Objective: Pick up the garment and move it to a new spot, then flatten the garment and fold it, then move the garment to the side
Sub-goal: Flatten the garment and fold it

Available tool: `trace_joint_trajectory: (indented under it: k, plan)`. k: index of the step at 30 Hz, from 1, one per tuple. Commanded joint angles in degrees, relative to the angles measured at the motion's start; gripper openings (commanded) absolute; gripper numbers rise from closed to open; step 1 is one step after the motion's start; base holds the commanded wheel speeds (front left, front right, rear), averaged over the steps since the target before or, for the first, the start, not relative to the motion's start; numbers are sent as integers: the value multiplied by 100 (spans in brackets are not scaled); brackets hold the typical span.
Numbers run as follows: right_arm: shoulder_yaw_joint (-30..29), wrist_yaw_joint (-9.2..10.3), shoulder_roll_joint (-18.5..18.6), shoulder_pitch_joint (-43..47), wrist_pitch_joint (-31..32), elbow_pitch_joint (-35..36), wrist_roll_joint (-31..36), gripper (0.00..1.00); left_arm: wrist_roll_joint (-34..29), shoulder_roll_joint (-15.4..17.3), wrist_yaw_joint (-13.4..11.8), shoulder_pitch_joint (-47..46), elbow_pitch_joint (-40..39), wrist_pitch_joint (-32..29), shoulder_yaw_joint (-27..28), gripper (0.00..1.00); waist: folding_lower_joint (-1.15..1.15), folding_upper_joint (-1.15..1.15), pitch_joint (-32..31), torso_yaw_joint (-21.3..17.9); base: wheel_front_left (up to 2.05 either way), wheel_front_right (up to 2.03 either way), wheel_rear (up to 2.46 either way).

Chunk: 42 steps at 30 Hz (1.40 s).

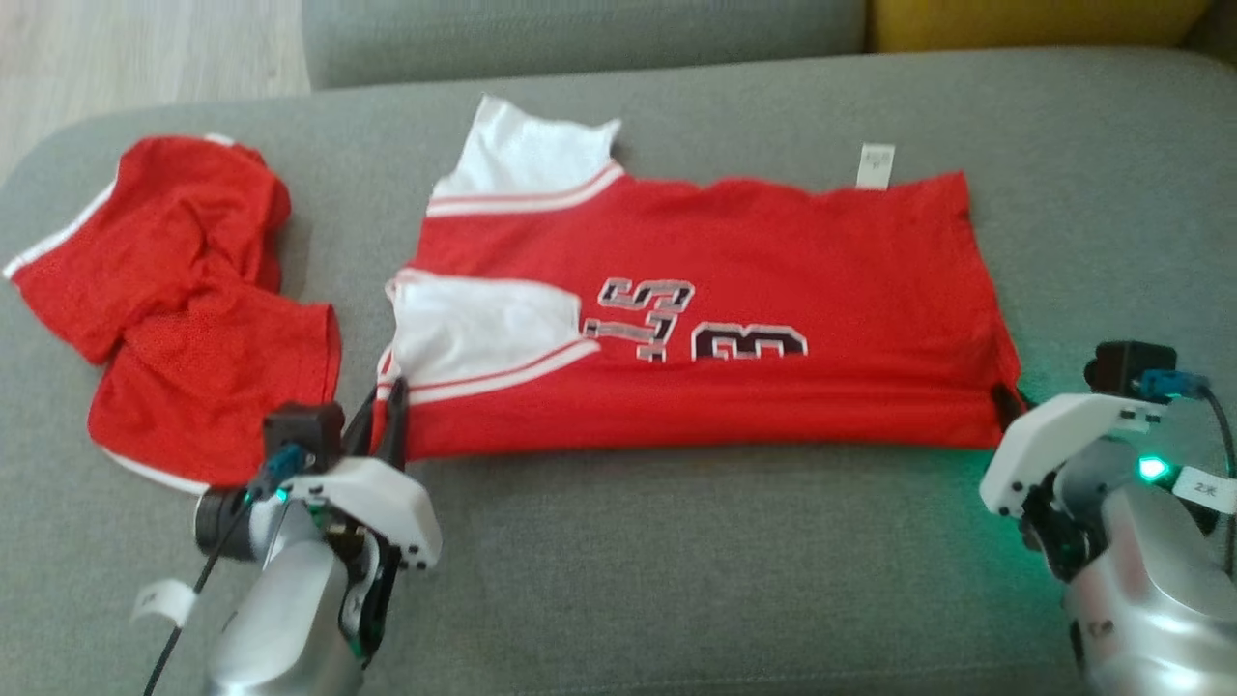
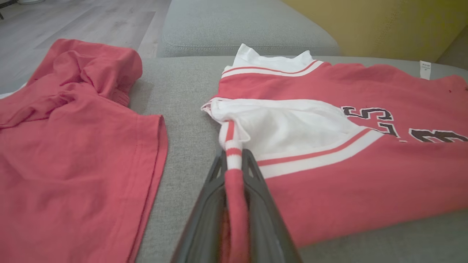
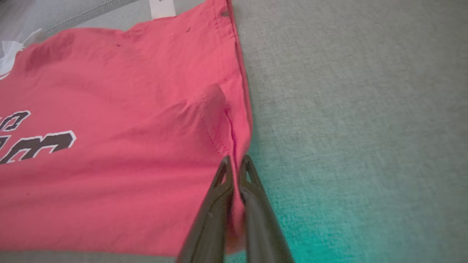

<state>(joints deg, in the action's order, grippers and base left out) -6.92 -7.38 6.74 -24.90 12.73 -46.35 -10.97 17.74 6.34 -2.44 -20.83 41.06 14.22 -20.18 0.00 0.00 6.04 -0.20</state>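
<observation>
red jersey (image 1: 734, 319) lies spread flat across the middle of the grey sofa cushion (image 1: 676, 561), long axis running left to right, printed number (image 1: 749, 343) facing up. white sleeve (image 1: 478, 329) folded in over the chest at the left end; second white sleeve (image 1: 527, 155) sticks out at the far left corner. small white label (image 1: 877, 165) pokes out past the far edge near the right end. left gripper (image 1: 384, 411) at the near left corner of the jersey: left wrist view shows the gripper (image 2: 234, 160) closed on a bunched strip of red and white striped trim, cloth running back between the fingers. right gripper (image 1: 1005, 401) at the near right corner: right wrist view shows the gripper (image 3: 237, 164) pinched shut on the red hem, with a small ridge of fabric raised just beyond the tips. crumpled red shorts (image 1: 184, 309) sit on the cushion left of the jersey, near it, not touching. green light (image 1: 1152, 470) lit on the right wrist, tinting the cushion around it.
</observation>
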Motion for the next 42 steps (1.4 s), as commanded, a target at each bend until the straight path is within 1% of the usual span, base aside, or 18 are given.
trace_joint_trajectory:
  k: [1, 6, 8, 11, 14, 17, 19, 20, 21, 22, 25, 28, 30, 33, 36, 38, 42]
  plan:
    - [157, -11, 189, -2, 104, 242, -99, 0, 20, 217, 15, -96, -100, 63, 203, 0, 0, 0, -156, -59, 0, 0, 0]
    - [445, -11, 412, 343, 658, 548, -407, 0, 103, 296, 116, 145, -39, -53, 163, 0, 0, 0, -413, -107, 0, 0, 0]
    - [503, -11, 451, 419, 770, 630, -470, 0, 152, 313, 142, 207, -45, -95, 180, 0, 0, 0, -459, -121, 0, 0, 0]
    - [651, -11, 592, 805, 1202, 1020, -701, 0, 256, 392, 269, 503, -118, -417, 118, 0, 0, 0, -619, -149, 0, 0, 0]
    - [669, -11, 665, 1102, 1430, 1364, -830, 0, 276, 452, 350, 697, -269, -654, 24, 0, 0, 0, -651, -158, 0, 0, 0]
    - [615, -11, 675, 1366, 1604, 1676, -888, 0, 314, 476, 326, 836, -452, -747, 10, 0, 0, 0, -663, -162, 0, 0, 0]
    - [458, -11, 625, 1473, 1561, 1883, -870, 0, 331, 477, 294, 894, -554, -790, 2, 0, 0, 0, -652, -174, 0, 0, 0]
    - [407, -11, 589, 1508, 1487, 1994, -831, 73, 336, 471, 266, 905, -614, -770, 9, 10, 0, 0, -643, -178, 0, 0, 0]
    - [378, -11, 532, 1541, 1436, 2089, -829, 100, 338, 462, 238, 910, -673, -731, 16, 51, 0, 0, -633, -183, 0, 0, 0]
    - [342, -11, 450, 1567, 1398, 2171, -882, 100, 363, 444, 195, 912, -724, -688, 49, 100, 0, 0, -624, -189, 0, 0, 0]
    - [401, -11, 317, 1604, 1129, 2525, -1030, 100, 463, 392, 59, 887, -864, -531, 193, 100, 0, 0, -593, -200, 0, 0, 0]
    - [453, -11, 267, 1574, 554, 2882, -1073, 100, 553, 334, -50, 820, -1054, -252, 365, 100, 0, 0, -531, -223, 0, 0, 0]
    - [529, -11, 254, 1500, 97, 3073, -1057, 100, 607, 286, -78, 773, -1248, -70, 501, 100, 0, 0, -475, -247, 0, 0, 0]
    - [570, -11, 198, 1360, -542, 3206, -1051, 100, 690, 183, -18, 728, -1611, 57, 749, 100, 0, 0, -369, -270, 0, 0, 0]
    - [674, -11, 147, 1202, -1006, 3206, -946, 100, 577, 101, 47, 690, -2062, 73, 986, 100, 0, 0, -219, -297, 0, 0, 0]
    - [740, -11, 110, 1071, -1192, 3143, -880, 100, 463, 61, 113, 670, -2225, 75, 1073, 100, 0, 0, -88, -328, 0, 0, 0]
    - [791, -11, 61, 700, -1339, 2939, -650, 100, 188, 129, 283, 325, -2091, 76, 974, 100, 0, 0, 269, -412, 0, 0, 0]
